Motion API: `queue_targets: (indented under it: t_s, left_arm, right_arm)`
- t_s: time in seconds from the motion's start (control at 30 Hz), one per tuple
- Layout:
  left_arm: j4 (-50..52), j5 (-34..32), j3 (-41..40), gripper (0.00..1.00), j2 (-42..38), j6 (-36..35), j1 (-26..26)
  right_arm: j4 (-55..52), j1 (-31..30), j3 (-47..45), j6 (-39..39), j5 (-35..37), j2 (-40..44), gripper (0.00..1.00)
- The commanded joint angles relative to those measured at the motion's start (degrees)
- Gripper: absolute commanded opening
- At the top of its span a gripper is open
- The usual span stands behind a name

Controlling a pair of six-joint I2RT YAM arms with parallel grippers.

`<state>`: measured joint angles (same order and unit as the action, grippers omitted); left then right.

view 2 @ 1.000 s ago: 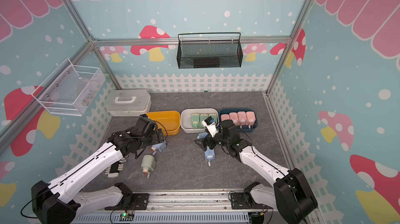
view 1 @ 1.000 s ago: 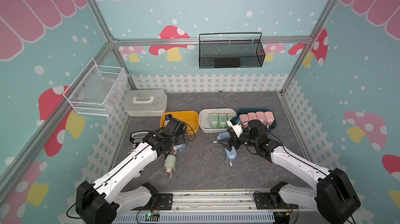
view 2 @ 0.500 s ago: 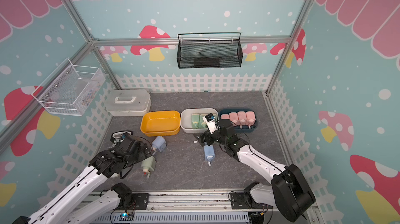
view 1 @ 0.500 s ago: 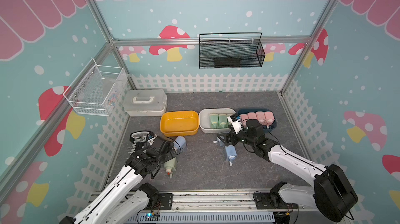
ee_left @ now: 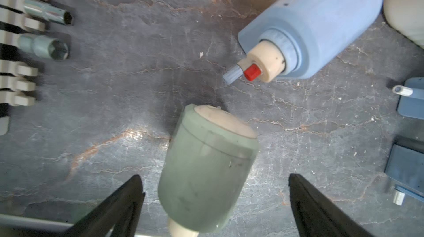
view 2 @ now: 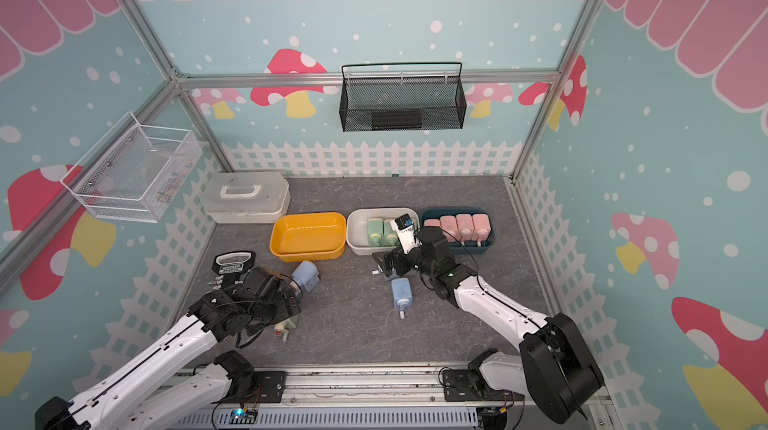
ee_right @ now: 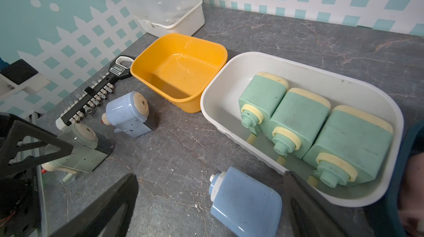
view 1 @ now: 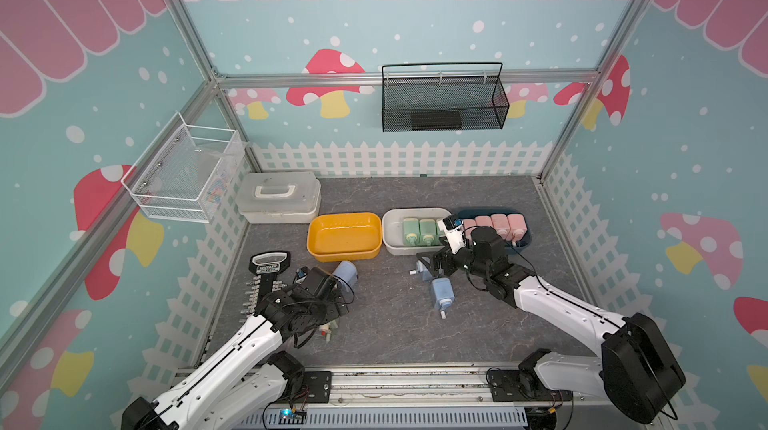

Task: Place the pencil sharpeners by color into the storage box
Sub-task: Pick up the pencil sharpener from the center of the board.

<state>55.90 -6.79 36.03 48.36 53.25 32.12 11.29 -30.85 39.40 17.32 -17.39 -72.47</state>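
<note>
Three blue pencil sharpeners lie on the table: one [view 1: 347, 274] in front of the empty yellow bin [view 1: 316, 236], one [view 1: 441, 292] mid-table, one [view 1: 423, 273] under my right gripper [view 1: 430, 263]. The right gripper [ee_right: 210, 175] is open, its jaws well above that blue sharpener [ee_right: 245, 201]. A green sharpener [ee_left: 206, 169] lies between the open jaws of my left gripper [ee_left: 214, 176], untouched; in both top views the arm mostly hides it. Three green sharpeners [ee_right: 298, 119] fill the white bin [view 1: 390, 240]. Several pink ones [view 1: 498, 224] sit in the dark blue bin [view 1: 524, 243].
A black-and-white socket bar [view 1: 266, 278] lies along the left fence. A white lidded case [view 1: 278, 197] stands at the back left. A wire basket [view 1: 183, 170] and a black mesh basket [view 1: 444, 103] hang on the walls.
My left arm has pulled back from over the yellow bin toward the front left and now hovers over the green sharpener. The right gripper shifted slightly over its blue sharpener.
</note>
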Motion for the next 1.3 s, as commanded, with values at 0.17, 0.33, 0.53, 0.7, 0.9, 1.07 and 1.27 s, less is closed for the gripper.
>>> queue_targets:
  t_s: [0.17,0.33,0.53,0.7,0.9,1.07,1.27]
  left_arm:
    - [-3.26,3.25,0.46,0.99,2.26,-3.40,1.47]
    - [-4.08,5.68,-0.83,0.99,2.27,-2.37,2.42]
    - [-4.65,4.11,-0.77,0.99,2.70,-1.66,3.52]
    - [-4.46,-0.17,-1.36,0.99,3.17,-2.86,3.79]
    - [-4.24,-3.86,-0.18,0.98,5.37,-4.10,3.84]
    - [-4.10,-4.72,-0.08,0.95,6.82,-3.96,3.92]
    - [-4.12,-5.08,-0.86,0.86,5.75,-3.46,4.02]
  right_arm:
    - [-1.95,-0.32,3.55,1.14,-1.59,-3.87,0.99]
    - [-2.08,-0.39,4.08,1.49,-2.02,-5.13,0.99]
    - [-2.43,-0.38,4.71,1.84,-2.65,-6.08,0.99]
    - [-3.05,-0.41,4.81,1.70,-2.57,-5.89,0.99]
    - [-3.90,-0.43,4.32,1.40,-1.70,-4.83,0.99]
    - [-3.59,-0.43,4.02,0.48,-3.23,-4.25,0.99]
    - [-2.33,-0.87,3.85,-0.78,-5.69,-3.99,0.98]
